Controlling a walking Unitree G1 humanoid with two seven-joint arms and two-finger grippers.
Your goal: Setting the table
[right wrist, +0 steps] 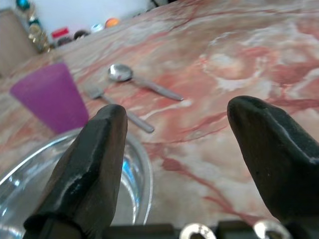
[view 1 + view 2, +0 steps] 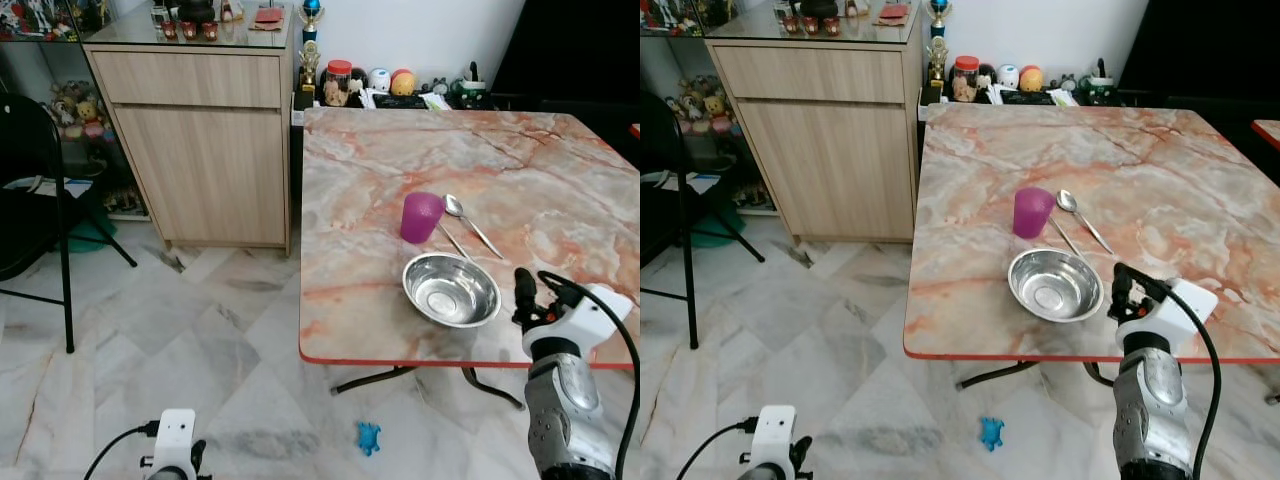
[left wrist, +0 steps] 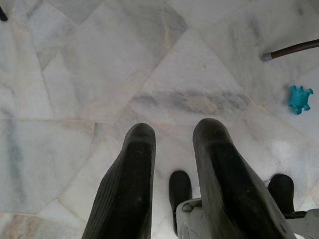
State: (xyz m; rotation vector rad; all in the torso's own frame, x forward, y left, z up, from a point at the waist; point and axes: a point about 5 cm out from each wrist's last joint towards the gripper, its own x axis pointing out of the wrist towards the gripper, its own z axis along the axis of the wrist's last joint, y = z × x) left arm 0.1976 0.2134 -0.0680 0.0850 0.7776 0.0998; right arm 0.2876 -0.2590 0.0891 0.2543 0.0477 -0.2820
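Behind the cup point(image 2: 421, 216), a half-hidden fork point(image 1: 119, 110).

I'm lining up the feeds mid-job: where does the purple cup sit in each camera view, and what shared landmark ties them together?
Left eye view: purple cup right of centre, on the marble table, just behind the steel bowl.
Right eye view: cup near centre, behind the bowl.
Left wrist view: floor tiles, no cup.
Right wrist view: cup beyond the right gripper, whose fingers stand open.
Shared landmark: the spoon beside the cup.

Steel bowl point(image 2: 1055, 285), purple cup point(image 2: 1032, 212) and spoon point(image 2: 1083, 220) on marble table point(image 2: 1170, 170), right pincer point(image 2: 1121, 290) beside bowl.
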